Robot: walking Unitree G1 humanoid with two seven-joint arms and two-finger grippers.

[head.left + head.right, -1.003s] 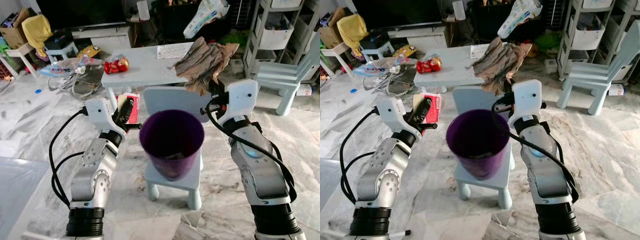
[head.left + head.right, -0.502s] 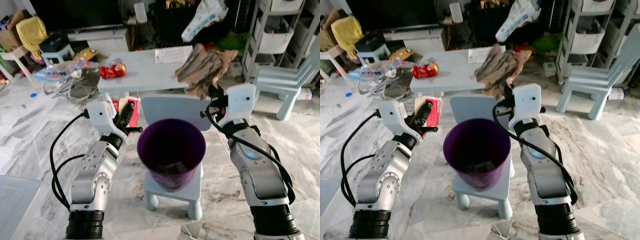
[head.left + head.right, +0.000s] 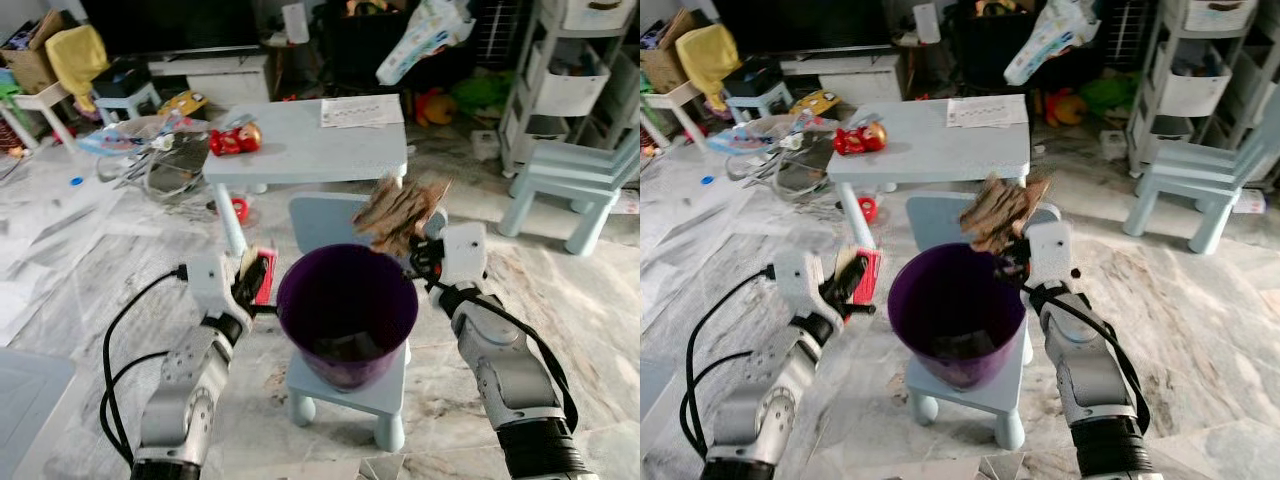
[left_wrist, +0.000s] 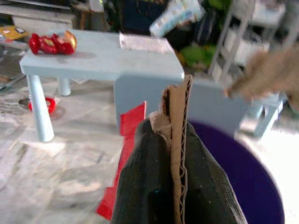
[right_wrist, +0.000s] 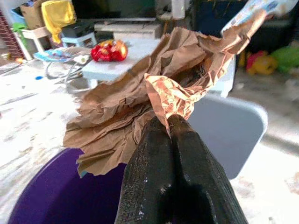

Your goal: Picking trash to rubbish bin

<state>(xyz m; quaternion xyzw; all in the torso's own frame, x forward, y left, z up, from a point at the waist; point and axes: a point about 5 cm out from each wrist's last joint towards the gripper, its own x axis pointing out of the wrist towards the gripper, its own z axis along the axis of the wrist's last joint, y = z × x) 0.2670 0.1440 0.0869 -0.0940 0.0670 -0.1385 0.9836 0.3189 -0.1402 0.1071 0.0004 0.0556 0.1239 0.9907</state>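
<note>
On a small pale stool (image 3: 370, 385) just before us stands the purple bin (image 3: 347, 312). At its left rim, our left end effector (image 3: 250, 283) is clamped on a strip of cardboard (image 4: 176, 135). At its right rim, our right end effector (image 3: 415, 258) pinches crumpled brown paper (image 3: 398, 212) above the edge. Beyond lies the pale tabletop (image 3: 310, 145) bearing a red toy (image 3: 232, 139).

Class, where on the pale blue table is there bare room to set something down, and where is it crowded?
The pale blue table is bare across its middle and near edge, between the red toy at its left end and the printed sheet at its far right corner. The floor to its left is crowded with clutter.
</note>
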